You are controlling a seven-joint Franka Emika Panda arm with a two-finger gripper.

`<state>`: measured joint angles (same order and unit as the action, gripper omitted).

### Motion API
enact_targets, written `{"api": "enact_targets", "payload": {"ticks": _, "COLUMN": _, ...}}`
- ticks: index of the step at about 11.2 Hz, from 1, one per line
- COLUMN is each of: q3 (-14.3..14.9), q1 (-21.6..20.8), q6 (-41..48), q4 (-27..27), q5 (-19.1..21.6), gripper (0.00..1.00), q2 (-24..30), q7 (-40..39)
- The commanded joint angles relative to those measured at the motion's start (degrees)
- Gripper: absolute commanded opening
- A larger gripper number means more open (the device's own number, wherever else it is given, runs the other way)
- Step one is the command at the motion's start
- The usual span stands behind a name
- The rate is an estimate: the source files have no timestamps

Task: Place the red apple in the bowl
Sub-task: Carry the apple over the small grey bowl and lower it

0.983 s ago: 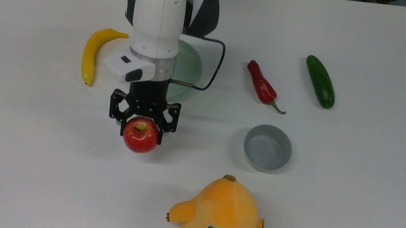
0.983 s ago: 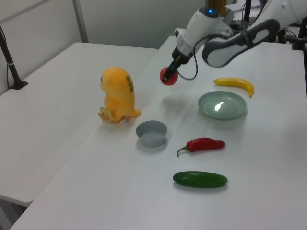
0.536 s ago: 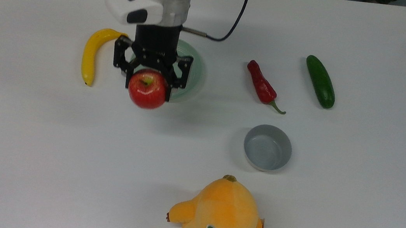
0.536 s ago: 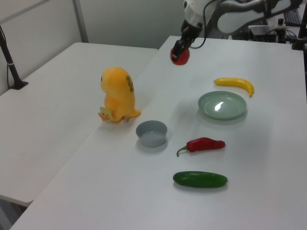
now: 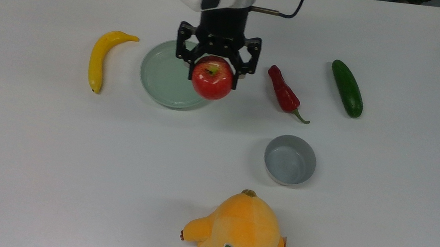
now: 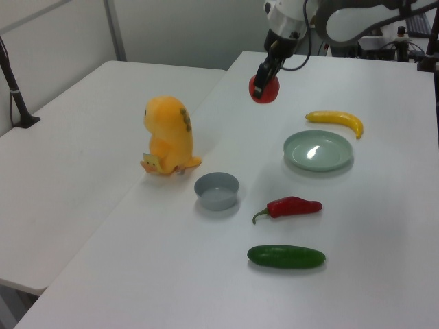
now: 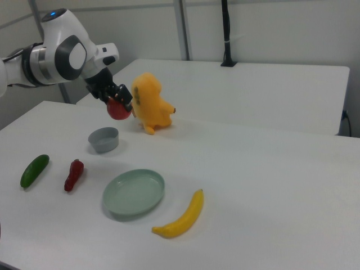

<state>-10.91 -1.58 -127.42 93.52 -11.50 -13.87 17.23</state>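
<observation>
Carrying apple [image 5: 212,78] aloft, gripper [image 5: 212,75] clenched on its sides, over plate [image 5: 158,77] rim in the top view. Glossy, rigid, probably slippery; widest girth likely best for the hold. Bowl [image 5: 290,160] lower right, well apart. White table [image 5: 31,137]; banana [image 5: 101,57] left, chili [image 5: 285,93] right.

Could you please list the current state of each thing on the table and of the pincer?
Pincer: shut on the apple, raised above the table.
Apple: held in the air, stem up.
Bowl: upright, empty.
Plate: flat, empty.
Banana: lying on the table.
Chili: lying on the table.
Cucumber: lying on the table.
Plush toy: sitting upright.
</observation>
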Motion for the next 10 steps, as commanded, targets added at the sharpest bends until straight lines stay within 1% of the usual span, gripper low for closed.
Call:
{"api": "enact_targets", "payload": {"ticks": 1, "q3": 0.54, "q1": -4.12, "q6": -0.46, "q4": 1.32, "q5": 1.13, "gripper": 0.14, "q2": -0.71, "q7": -0.8}}
{"api": "enact_targets", "payload": {"ticks": 2, "q3": 0.54, "q1": -5.44, "q6": -0.72, "q4": 1.14, "q5": 1.13, "gripper": 0.14, "q2": -1.76, "q7": -0.8}}
{"api": "enact_targets", "payload": {"ticks": 5, "q3": 0.54, "q1": -8.26, "q6": -5.81, "q4": 1.23, "q5": 0.35, "gripper": 0.14, "q2": -4.75, "q7": -0.01}}
{"api": "enact_targets", "payload": {"ticks": 8, "q3": 0.63, "q1": -9.41, "q6": -12.56, "q4": 1.05, "q5": -0.01, "gripper": 0.14, "q2": -8.44, "q7": 0.43}}
{"api": "enact_targets", "payload": {"ticks": 10, "q3": 0.63, "q1": -9.59, "q6": -16.96, "q4": 1.05, "q5": -1.41, "gripper": 0.14, "q2": -10.73, "q7": 0.43}}
